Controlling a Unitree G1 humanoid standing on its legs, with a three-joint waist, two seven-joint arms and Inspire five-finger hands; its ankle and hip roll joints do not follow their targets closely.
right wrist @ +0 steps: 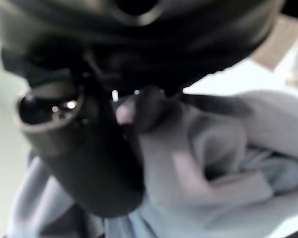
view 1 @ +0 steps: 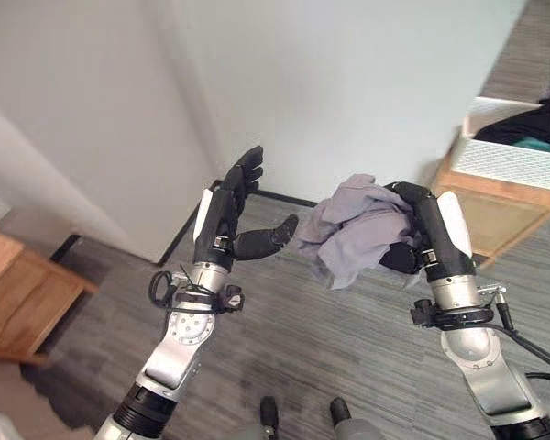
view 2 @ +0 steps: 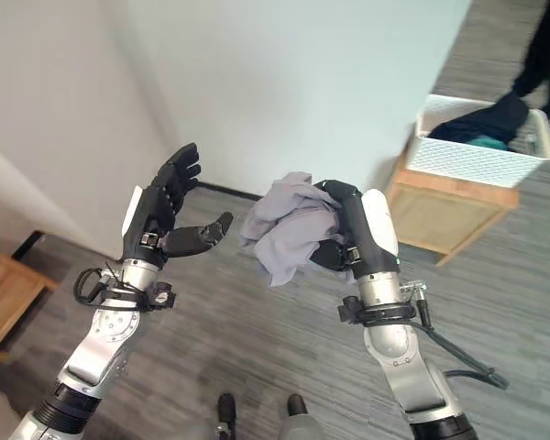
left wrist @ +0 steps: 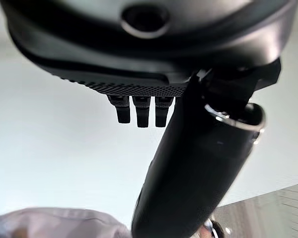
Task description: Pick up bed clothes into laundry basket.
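My right hand point(view 1: 420, 231) is raised at chest height, its fingers curled over a bunched pale grey garment point(view 1: 353, 227) that hangs down from the hand. The right wrist view shows the grey cloth point(right wrist: 203, 168) pressed under the thumb and fingers. To the left of the garment my left hand point(view 1: 231, 209) stands upright and open, fingers straight, thumb point(view 1: 268, 240) pointing toward the cloth without touching it. A white laundry basket point(view 1: 509, 158) with dark clothes point(view 1: 522, 125) and a teal piece inside rests on a low wooden stand point(view 1: 495, 215) at the far right.
A white wall point(view 1: 348, 82) with a dark baseboard stands just ahead of both hands. A wooden piece of furniture point(view 1: 18, 289) stands at the left on the grey striped carpet point(view 1: 330, 348). A person's dark leg point(view 2: 545, 46) shows beyond the basket.
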